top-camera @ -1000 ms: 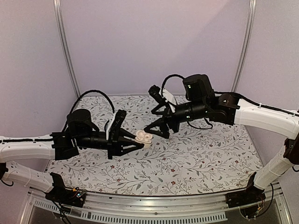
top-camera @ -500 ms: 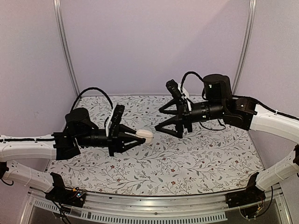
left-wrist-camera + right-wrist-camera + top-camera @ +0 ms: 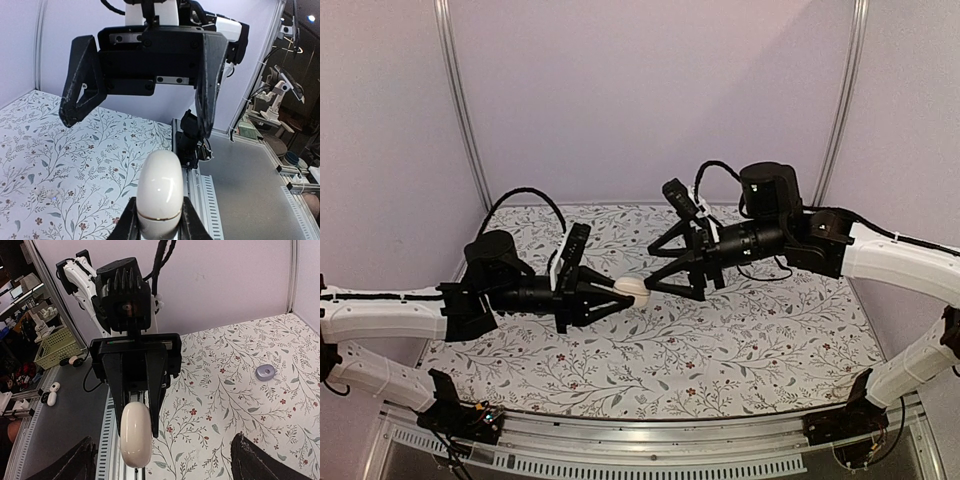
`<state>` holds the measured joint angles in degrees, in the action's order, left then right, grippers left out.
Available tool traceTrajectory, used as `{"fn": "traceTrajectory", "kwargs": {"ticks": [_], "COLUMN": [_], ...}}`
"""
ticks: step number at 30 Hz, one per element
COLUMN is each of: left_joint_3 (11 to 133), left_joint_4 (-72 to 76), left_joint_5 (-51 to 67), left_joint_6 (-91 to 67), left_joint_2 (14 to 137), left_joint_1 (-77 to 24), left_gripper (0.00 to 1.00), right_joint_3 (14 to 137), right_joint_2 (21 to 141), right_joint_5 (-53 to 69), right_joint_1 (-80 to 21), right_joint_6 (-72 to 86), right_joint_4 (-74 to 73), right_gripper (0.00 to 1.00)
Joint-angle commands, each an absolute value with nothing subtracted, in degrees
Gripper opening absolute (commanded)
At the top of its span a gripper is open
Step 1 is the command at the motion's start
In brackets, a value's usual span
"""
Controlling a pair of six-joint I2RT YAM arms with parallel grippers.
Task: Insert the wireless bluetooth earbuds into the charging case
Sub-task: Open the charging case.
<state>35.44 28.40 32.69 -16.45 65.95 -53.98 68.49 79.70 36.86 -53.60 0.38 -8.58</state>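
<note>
Over the near-left part of the flower-printed table [image 3: 720, 350], the left gripper [image 3: 620, 298] reached rightward. Its fingers were clamped on one end of the white charging case [image 3: 633, 290], which it held clear of the cloth. The left wrist view showed the grip closely: both fingers [image 3: 131, 222] pressed the sides of the case [image 3: 160, 190], whose lid was closed, with a thin seam ringing the shell just above the pads. Just beyond the case's free end stood the right gripper [image 3: 655, 265], its jaws spread wide and holding nothing. From above, its lower tip looked almost against the case, and contact could not be judged there. In the left wrist view the right gripper [image 3: 137, 122] stood beyond the case, its fingers splayed to either side. The right wrist view looked back between its own fingertips [image 3: 252, 460] at the case [image 3: 136, 432] end-on under the left gripper [image 3: 136, 422]. Only this view showed a small grey-blue disc [image 3: 265, 371] lying on the cloth. Farthest back rose the lilac wall [image 3: 650, 100].
</note>
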Motion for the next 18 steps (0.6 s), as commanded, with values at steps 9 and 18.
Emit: {"fn": "traceTrajectory", "kwargs": {"ticks": [9, 18], "left_joint_3": [37.41, 36.22], "left_joint_4": [29.09, 29.53], "left_joint_5": [34.10, 34.36], "left_joint_6": [-16.79, -16.65], "left_joint_2": [66.29, 65.30], "left_joint_1": [-53.26, -53.36], "left_gripper": [0.00, 0.00], "right_joint_3": [74.44, 75.98], "right_joint_2": [84.31, 85.43], "right_joint_5": [30.62, 25.54], "right_joint_1": [-57.39, -57.74], "right_joint_6": [-2.63, -3.05], "right_joint_4": [-13.94, -16.51], "right_gripper": [0.91, 0.88]}}
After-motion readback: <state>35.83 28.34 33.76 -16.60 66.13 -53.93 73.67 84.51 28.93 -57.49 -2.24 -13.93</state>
